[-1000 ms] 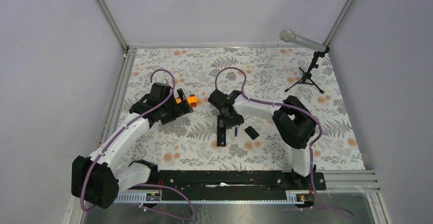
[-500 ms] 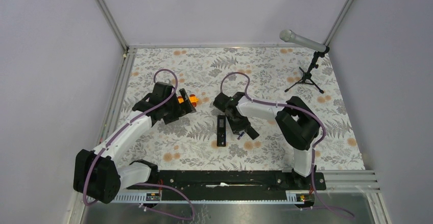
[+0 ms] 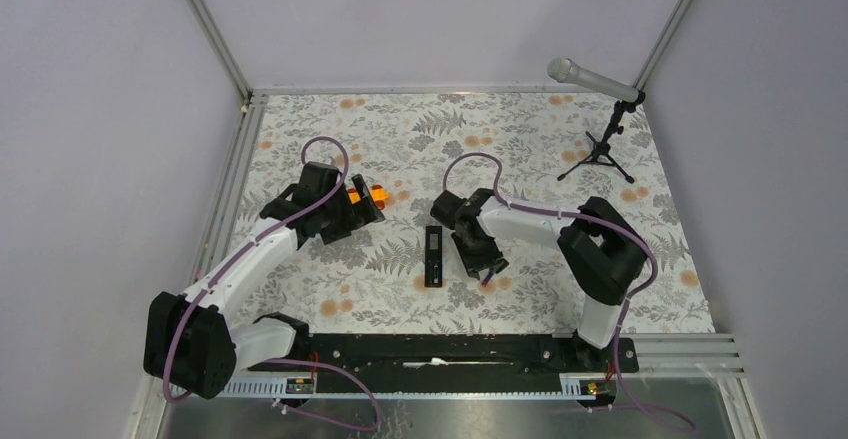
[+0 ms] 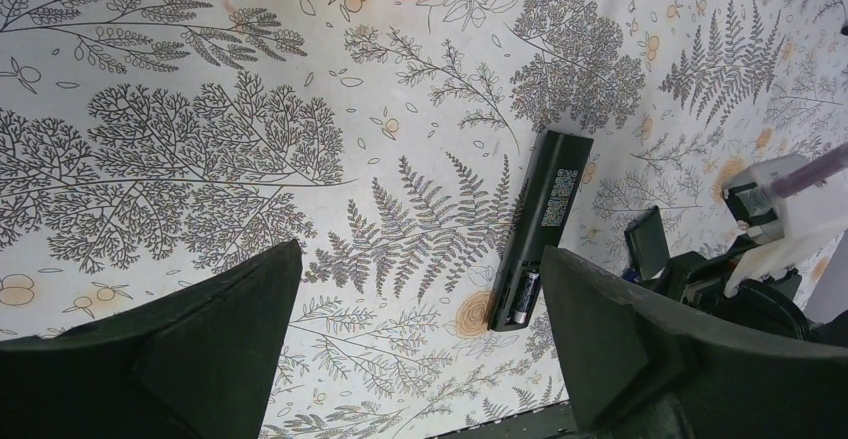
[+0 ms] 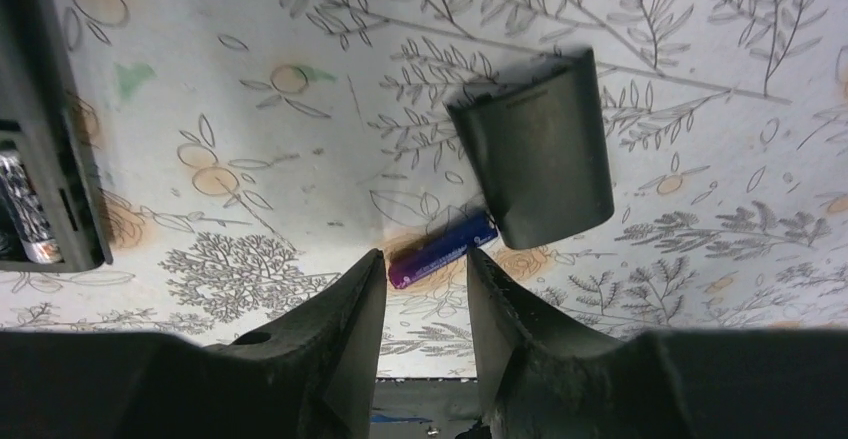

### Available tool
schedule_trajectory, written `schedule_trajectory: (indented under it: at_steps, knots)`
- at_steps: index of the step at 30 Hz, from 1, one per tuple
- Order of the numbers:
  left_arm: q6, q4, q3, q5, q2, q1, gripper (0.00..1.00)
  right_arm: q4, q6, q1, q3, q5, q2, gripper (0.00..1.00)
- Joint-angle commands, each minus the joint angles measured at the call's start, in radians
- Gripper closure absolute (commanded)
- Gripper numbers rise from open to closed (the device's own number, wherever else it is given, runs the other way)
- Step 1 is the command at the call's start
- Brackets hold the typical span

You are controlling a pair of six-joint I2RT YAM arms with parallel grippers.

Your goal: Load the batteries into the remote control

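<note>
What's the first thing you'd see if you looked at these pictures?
Probably the shiny purple battery on the flowery table, right at the tips of the right gripper, with a small black cover next to it. Then the long black remote mid-table, its end open with another battery already inside. The bright orange toy car by the left arm pops out too.

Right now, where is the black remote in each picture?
Top view: the remote is near the middle, running up and down.
Left wrist view: the remote is right of centre, slanted.
Right wrist view: only the remote's open end shows, at the left edge.
Shared landmark: the small black cover, right of the remote in both wrist views.
</note>
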Motion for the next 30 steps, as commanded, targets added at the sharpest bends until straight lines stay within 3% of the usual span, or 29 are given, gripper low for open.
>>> schedule_trajectory:
  at_steps: [1, 6, 15, 18, 25, 30]
  knots:
    - [-0.001, 0.035, 0.002, 0.015, -0.003, 0.006, 0.01, -0.01, 0.049, -0.004, -0.065, -0.026, -0.085, 0.58]
    - [-0.006, 0.036, -0.001, 0.009, -0.002, 0.006, 0.01, 0.028, 0.139, -0.006, -0.148, -0.042, -0.205, 0.57]
    - [-0.004, 0.044, 0.013, 0.025, 0.03, 0.006, 0.01, 0.05, 0.181, -0.021, -0.15, -0.038, -0.284, 0.5]
    - [-0.003, 0.048, 0.014, 0.031, 0.037, 0.006, 0.01, 0.053, 0.198, -0.037, -0.156, -0.041, -0.281, 0.53]
    - [-0.012, 0.078, -0.008, 0.031, 0.013, 0.006, 0.01, 0.12, 0.372, -0.063, -0.203, -0.064, -0.225, 0.68]
    - [0.007, 0.098, -0.031, 0.018, -0.032, 0.006, 0.01, 0.18, 0.459, -0.089, -0.244, -0.032, -0.242, 0.68]
